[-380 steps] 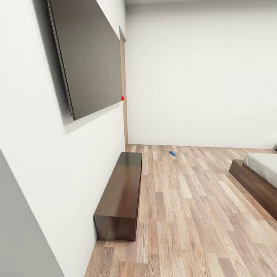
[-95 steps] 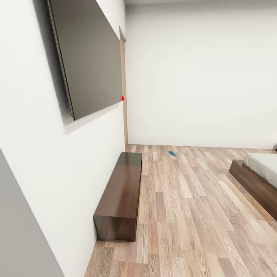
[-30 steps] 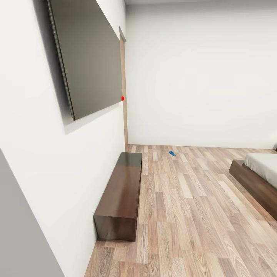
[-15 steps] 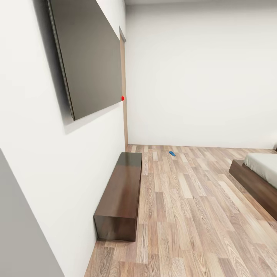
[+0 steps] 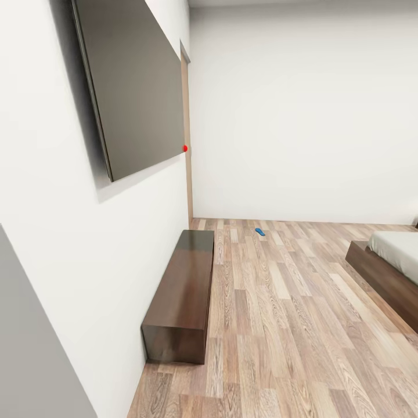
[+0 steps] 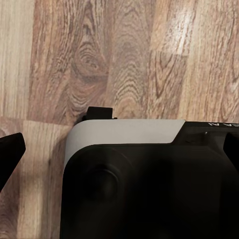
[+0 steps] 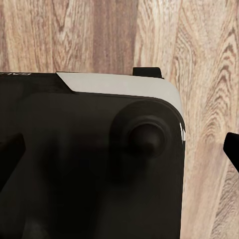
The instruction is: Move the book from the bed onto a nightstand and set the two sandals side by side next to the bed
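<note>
Wood floor (image 5: 278, 302) holds one sandal (image 5: 259, 231) in head view; fingers' state unclear.

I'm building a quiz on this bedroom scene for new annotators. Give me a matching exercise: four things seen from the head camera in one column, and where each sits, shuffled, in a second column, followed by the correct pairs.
Things:
1. sandal
2. bench
3. bed
4. dark panel

Places:
A. mounted on the left wall, above the bench
B. at the right edge of the head view, one corner showing
C. on the wood floor near the far wall
D. on the floor, along the foot of the left wall

Pairs: 1-C, 2-D, 3-B, 4-A
</note>
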Controlling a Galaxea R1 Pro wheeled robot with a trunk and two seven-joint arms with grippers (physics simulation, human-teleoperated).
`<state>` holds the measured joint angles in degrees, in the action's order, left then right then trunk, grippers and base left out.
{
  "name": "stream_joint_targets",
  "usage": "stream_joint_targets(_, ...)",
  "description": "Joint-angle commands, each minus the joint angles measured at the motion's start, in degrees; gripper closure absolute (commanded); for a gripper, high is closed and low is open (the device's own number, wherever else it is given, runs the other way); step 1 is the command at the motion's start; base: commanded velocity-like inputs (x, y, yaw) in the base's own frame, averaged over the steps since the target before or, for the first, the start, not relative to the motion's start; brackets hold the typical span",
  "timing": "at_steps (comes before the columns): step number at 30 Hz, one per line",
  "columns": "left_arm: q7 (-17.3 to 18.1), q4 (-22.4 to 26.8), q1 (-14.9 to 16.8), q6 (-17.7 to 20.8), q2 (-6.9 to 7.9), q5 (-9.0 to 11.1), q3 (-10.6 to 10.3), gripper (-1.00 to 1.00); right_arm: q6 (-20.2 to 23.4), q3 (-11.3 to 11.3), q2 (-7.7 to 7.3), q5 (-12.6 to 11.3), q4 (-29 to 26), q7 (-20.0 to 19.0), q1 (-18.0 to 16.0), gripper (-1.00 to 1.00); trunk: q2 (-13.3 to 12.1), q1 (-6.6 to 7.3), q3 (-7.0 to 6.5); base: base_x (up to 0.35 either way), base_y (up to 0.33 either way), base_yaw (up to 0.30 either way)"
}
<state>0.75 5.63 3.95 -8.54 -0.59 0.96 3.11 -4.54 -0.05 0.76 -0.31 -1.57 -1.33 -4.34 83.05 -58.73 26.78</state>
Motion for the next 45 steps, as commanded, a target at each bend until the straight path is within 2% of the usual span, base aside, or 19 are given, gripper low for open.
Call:
stream_joint_targets(1, 0.1, -0.1, 0.0, -0.2, -0.02, 0.1, 0.3, -1.0, -0.2, 0.0, 0.0, 0.0, 0.1, -0.1, 0.0, -1.0, 0.0, 0.0, 0.06, 0.0, 0.0, 0.0)
stream_joint_targets(45, 0.1, -0.1, 0.0, -0.2, -0.02, 0.1, 0.3, -1.0, -0.2, 0.0, 0.0, 0.0, 0.1, -0.1, 0.0, -1.0, 0.0, 0.0, 0.05, 0.0, 0.0, 0.0)
